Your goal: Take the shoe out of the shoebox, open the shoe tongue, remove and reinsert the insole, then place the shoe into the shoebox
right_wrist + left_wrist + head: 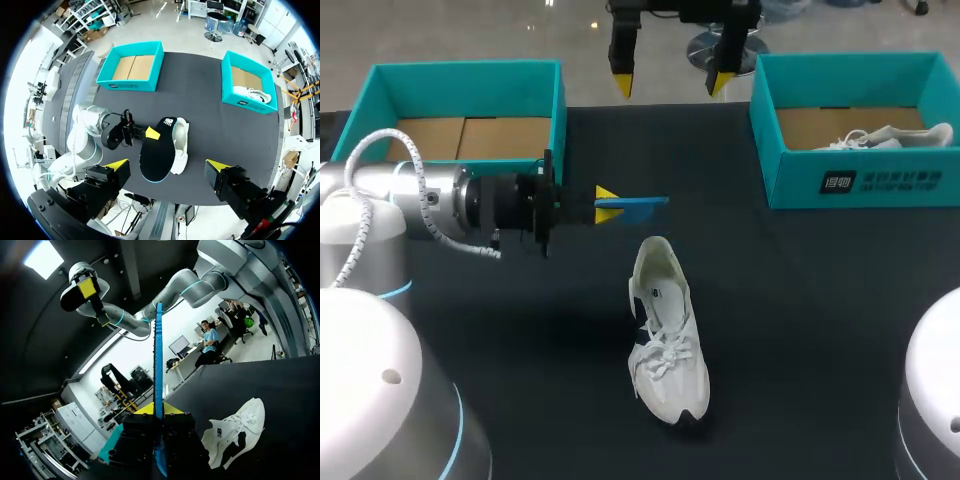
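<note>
A white shoe (665, 330) sits on the black table (800, 300). Just beyond its heel, the left gripper (607, 203) pinches a blue insole (635, 207) above the table. Farther beyond the shoe, the right gripper (670, 80) hangs high, fingers spread wide. Two teal boxes flank the shoe at the back: the left box (460, 68) and the right box (860, 180), which holds a second shoe (890, 137).

right shoebox (800, 187): black print, illegible | shoe (665, 335): dark mark, illegible
</note>
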`<state>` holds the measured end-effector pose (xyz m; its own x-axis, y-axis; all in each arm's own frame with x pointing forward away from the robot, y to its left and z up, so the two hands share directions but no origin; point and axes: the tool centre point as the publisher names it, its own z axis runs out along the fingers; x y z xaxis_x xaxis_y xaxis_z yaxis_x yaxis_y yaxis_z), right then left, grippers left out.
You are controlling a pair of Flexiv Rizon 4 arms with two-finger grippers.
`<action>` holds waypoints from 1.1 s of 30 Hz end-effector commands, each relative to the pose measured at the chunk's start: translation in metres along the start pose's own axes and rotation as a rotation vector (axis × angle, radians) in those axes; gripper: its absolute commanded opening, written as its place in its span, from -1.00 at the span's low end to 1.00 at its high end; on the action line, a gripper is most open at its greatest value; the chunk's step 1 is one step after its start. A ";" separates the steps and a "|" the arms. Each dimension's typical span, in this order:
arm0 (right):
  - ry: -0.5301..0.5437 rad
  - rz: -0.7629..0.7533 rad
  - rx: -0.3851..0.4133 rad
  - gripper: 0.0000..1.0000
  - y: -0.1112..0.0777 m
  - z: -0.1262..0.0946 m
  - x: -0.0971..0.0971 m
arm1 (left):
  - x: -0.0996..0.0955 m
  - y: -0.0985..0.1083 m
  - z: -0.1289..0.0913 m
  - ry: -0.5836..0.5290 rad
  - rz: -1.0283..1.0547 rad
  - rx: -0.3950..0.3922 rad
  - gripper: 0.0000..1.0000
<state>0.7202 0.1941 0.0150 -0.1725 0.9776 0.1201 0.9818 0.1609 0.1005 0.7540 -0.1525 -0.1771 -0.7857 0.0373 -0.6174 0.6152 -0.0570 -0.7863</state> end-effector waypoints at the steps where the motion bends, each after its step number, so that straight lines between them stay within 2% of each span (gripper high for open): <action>1: -0.001 0.001 0.002 1.00 0.001 0.000 0.000 | -0.002 0.007 0.000 -0.088 -0.952 0.319 -1.00; 19: -0.001 0.001 0.002 1.00 0.001 0.000 0.000 | -0.002 0.007 0.000 -0.088 -0.952 0.319 -1.00; 23: -0.001 0.001 0.002 1.00 0.001 0.000 0.000 | 0.001 0.007 0.008 -0.126 -1.040 0.168 -1.00; 24: -0.001 0.001 0.002 1.00 0.001 0.000 0.000 | 0.000 0.006 0.009 -0.127 -1.047 0.165 -1.00; 26: -0.001 0.001 0.002 1.00 0.001 0.000 0.000 | -0.003 0.005 0.009 -0.138 -1.136 0.097 -1.00; 27: -0.001 0.001 0.002 1.00 0.001 0.000 0.000 | -0.004 0.004 0.009 -0.141 -1.145 0.100 -1.00; 29: -0.001 0.001 0.002 1.00 0.001 0.000 0.000 | -0.005 0.004 0.006 -0.144 -1.269 0.047 -1.00; 30: -0.001 0.001 0.002 1.00 0.001 0.000 0.000 | -0.007 0.004 0.006 -0.147 -1.305 0.062 -1.00; 32: -0.001 0.001 0.002 1.00 0.001 0.000 0.000 | -0.010 0.007 0.005 -0.148 -1.372 0.010 -1.00; 33: -0.001 0.001 0.002 1.00 0.001 0.000 0.000 | -0.011 0.008 0.004 -0.158 -1.370 0.021 -1.00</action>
<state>0.7204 0.1940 0.0150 -0.1724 0.9777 0.1197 0.9818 0.1608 0.1007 0.7702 -0.1600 -0.1864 -0.9166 0.0577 0.3957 -0.3994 -0.1810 -0.8987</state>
